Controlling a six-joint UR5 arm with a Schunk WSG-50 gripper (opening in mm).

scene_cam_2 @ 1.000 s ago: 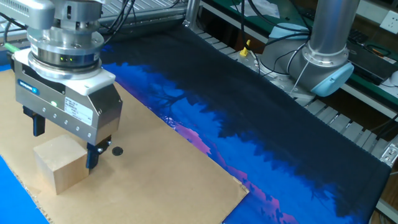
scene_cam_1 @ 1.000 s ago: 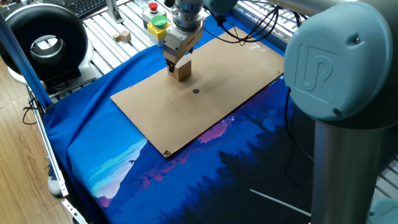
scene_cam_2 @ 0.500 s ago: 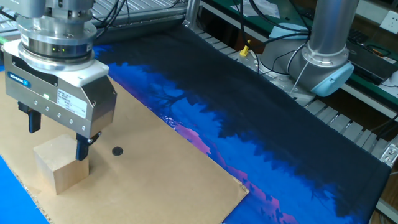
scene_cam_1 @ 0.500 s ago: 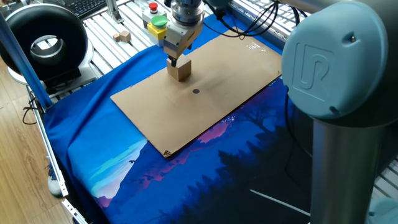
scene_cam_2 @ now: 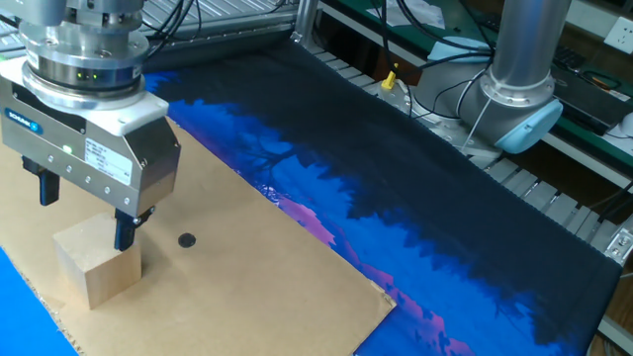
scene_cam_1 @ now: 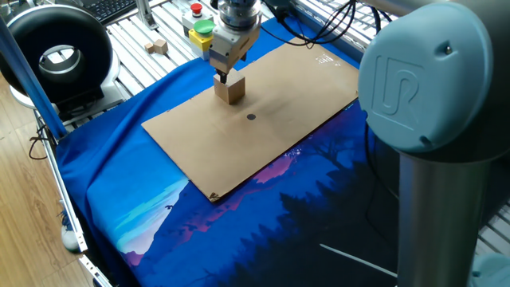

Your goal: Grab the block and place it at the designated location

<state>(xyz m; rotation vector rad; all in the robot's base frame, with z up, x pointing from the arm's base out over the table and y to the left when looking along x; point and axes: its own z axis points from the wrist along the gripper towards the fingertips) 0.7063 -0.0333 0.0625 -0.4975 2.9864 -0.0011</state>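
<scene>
The block (scene_cam_1: 232,90) is a light-tan wooden cube resting on the brown cardboard sheet (scene_cam_1: 263,143); it also shows in the other fixed view (scene_cam_2: 96,263). My gripper (scene_cam_1: 222,76) hangs just above it with jaws open and nothing held, one finger on either side of the cube's top (scene_cam_2: 85,220). The designated location is a small dark dot (scene_cam_1: 251,116) on the cardboard, a short way from the cube, and shows beside the cube in the other view (scene_cam_2: 186,239).
A smaller pale cube (scene_cam_1: 158,46) lies on the slatted metal bench behind. A box with red and green buttons (scene_cam_1: 199,24) stands near the gripper. A black ring device (scene_cam_1: 56,48) sits at far left. The arm's base (scene_cam_2: 519,79) stands beyond the blue cloth (scene_cam_1: 159,199).
The gripper has risen a little and shifted sideways over the cube. The cube and the dot have not moved.
</scene>
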